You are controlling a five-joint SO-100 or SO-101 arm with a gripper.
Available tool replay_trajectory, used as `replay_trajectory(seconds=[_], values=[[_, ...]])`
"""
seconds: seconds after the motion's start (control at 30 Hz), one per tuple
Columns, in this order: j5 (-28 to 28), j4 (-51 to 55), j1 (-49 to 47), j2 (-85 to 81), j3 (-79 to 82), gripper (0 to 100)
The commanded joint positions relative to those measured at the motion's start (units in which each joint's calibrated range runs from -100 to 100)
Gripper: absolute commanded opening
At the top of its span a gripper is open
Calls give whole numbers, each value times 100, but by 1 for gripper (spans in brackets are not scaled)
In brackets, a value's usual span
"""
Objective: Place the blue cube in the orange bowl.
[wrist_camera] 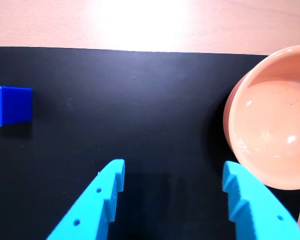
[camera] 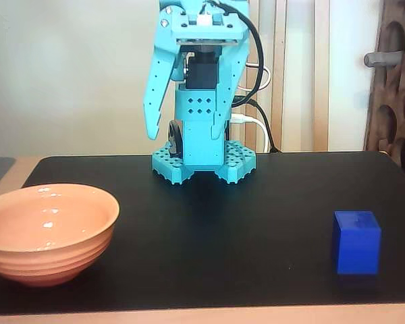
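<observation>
In the wrist view the turquoise tool point(wrist_camera: 172, 182) hangs above the black mat point(wrist_camera: 140, 115) with its two fingers spread wide and nothing between them. Outward from it in that view, the blue cube point(wrist_camera: 10, 105) sits on the mat at the left edge, well apart from the tool, and the orange bowl point(wrist_camera: 270, 115) stands empty at the right, beside the right finger. In the fixed view the arm is folded up over its base point(camera: 204, 162) at the back of the table point(camera: 202, 314), the bowl point(camera: 47, 233) at front left, the cube point(camera: 356, 243) at front right.
</observation>
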Motion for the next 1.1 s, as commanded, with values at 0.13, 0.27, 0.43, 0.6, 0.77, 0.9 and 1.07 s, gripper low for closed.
replay_trajectory(seconds=[0.13, 0.27, 0.43, 0.6, 0.77, 0.9, 1.07], values=[[-19, 18, -21, 40, -636, 23], [-19, 18, -171, 40, -636, 23], [-19, 18, -332, 40, -636, 23], [-19, 18, -623, 40, -645, 23], [-24, 18, -1004, 40, -664, 23], [-30, 18, -1445, 40, -664, 23], [-30, 18, -2007, 58, -654, 23]])
